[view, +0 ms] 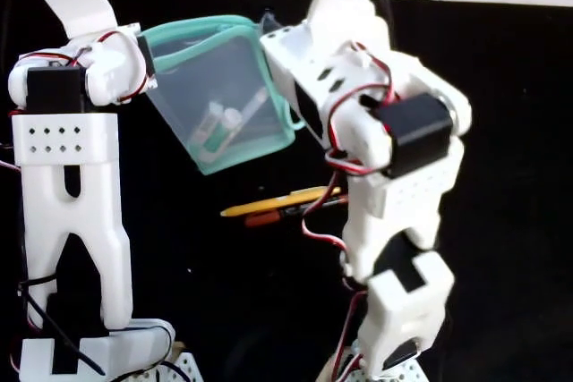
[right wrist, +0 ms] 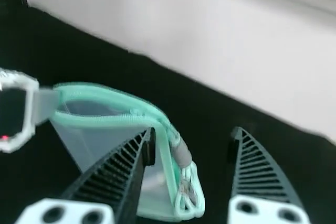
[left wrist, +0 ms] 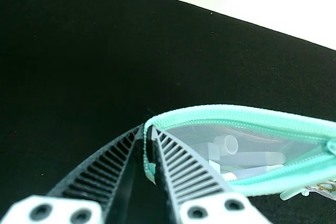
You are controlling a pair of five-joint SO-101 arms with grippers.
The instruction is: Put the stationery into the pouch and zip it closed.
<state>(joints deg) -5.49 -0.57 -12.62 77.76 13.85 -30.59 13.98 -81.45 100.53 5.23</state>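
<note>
Yellow pencil (view: 277, 201) and orange pen (view: 269, 217) lie on the black tabletop (view: 206, 292), not yet packed. Beyond them the mint pouch (view: 215, 87) hangs lifted, its zip apparently open. The left gripper (left wrist: 147, 132) has its jaws clamped on one end, and the right gripper (right wrist: 194, 132) holds its jaws apart beside the zip pull (right wrist: 181, 155). Pale items (left wrist: 226, 145) inside are hard to identify.

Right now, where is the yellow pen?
In the high view the yellow pen lies on the black table between the two arms, below the raised pouch, beside an orange pen.
</note>
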